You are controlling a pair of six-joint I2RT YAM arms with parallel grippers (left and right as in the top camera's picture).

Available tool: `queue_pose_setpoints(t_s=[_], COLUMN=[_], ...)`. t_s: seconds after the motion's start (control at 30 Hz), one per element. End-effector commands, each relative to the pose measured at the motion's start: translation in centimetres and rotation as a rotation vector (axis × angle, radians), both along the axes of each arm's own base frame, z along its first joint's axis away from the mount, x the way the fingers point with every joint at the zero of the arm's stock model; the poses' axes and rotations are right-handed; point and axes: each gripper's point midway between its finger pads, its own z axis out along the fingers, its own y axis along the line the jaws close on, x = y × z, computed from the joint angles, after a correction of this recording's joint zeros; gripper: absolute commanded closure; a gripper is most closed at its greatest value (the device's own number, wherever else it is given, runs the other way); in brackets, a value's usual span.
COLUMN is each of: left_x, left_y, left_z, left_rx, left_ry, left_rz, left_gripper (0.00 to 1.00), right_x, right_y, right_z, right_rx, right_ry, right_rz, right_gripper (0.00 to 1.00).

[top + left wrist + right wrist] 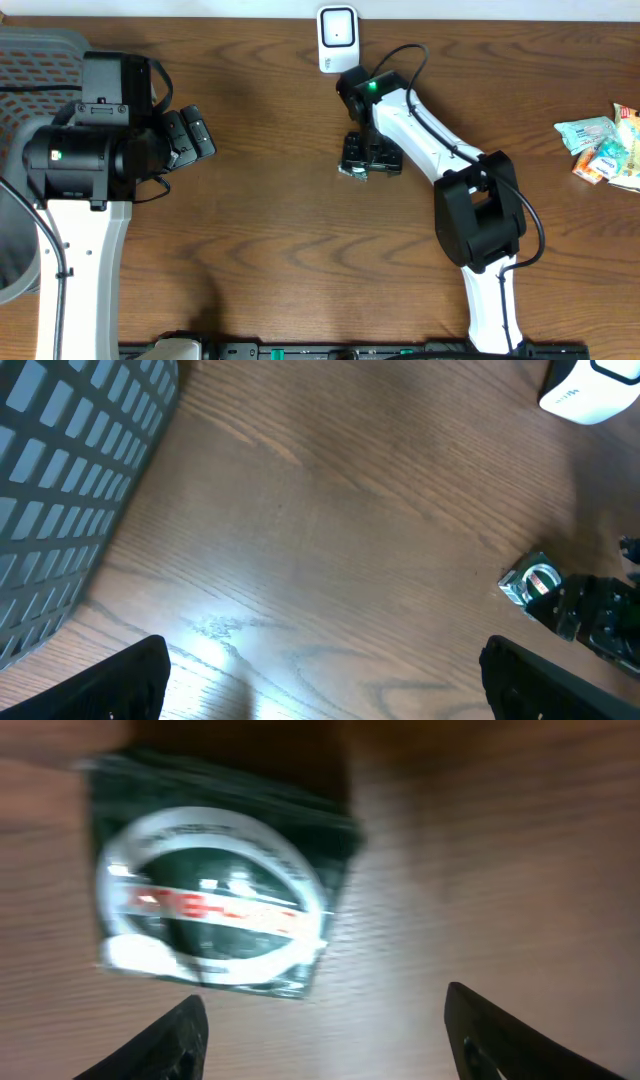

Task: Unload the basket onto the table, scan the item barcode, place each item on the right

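We see a small dark green square packet with a white ring and a red band on its face [215, 900] lying flat on the brown wooden bench [260, 260]. It is about midway between the left and right edges and closer to the far edge than to the near one. The right fingers [175, 1035] hang directly over it, spread apart with bare wood between them. In the right wrist view the packet lies just beyond the tips, off toward one finger, and nothing is pinched. That view is blurred, so we cannot read the print on the label. From overhead the right arm covers nearly all of the packet, and only a shiny corner peeks out.

A white barcode scanner [337, 38] stands at the far edge, near the packet but apart from it. The left fingers [120, 680] are spread wide and hold nothing. They sit above bare wood toward the left edge, well apart from the packet. A grey plastic lattice basket [35, 60] sits at the far left corner, beside the left arm. A few snack packets in pale blue and orange wrappers [603, 150] lie heaped at the right edge.
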Motion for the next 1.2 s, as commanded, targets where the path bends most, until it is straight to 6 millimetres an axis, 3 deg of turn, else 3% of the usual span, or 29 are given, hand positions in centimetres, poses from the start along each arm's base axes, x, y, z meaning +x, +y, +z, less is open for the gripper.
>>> queue_pose_setpoints(t_s=[0.0,0.1,0.23,0.37,0.53,0.73,0.93,1.17], left_x=[-0.1,-0.1,-0.1,-0.1,-0.1,-0.1,-0.1,-0.1], left_y=[0.3,0.3,0.3,0.3,0.3,0.3,0.3,0.3], left_z=[0.2,0.2,0.2,0.2,0.2,0.2,0.2,0.2], left_rx=[0.005,0.005,0.005,0.005,0.005,0.005,0.005,0.005], left_ry=[-0.004,-0.004,-0.004,-0.004,-0.004,-0.004,-0.004,-0.004], left_rz=[0.019,0.020,0.019,0.019,0.019,0.019,0.019,0.019], left_gripper=[0.02,0.03,0.02,0.02,0.03,0.02,0.02,0.02], right_x=[0.5,1.4,3.6,5.5,7.1,6.8,6.0,3.9], right_y=[1.2,1.2,1.8,2.3,0.3,0.2,0.0,1.2], right_z=[1.7,1.7,1.9,2.1,2.2,2.0,1.8,1.6], right_rx=[0.062,0.078,0.119,0.115,-0.046,-0.065,-0.052,0.073], right_ry=[-0.037,-0.068,-0.159,-0.250,-0.297,-0.273,-0.235,-0.185], right_rz=[0.018,0.042,0.238,0.477,0.763,1.021,1.047,1.152], right_gripper=[0.30,0.29,0.27,0.01,0.01,0.01,0.01,0.01])
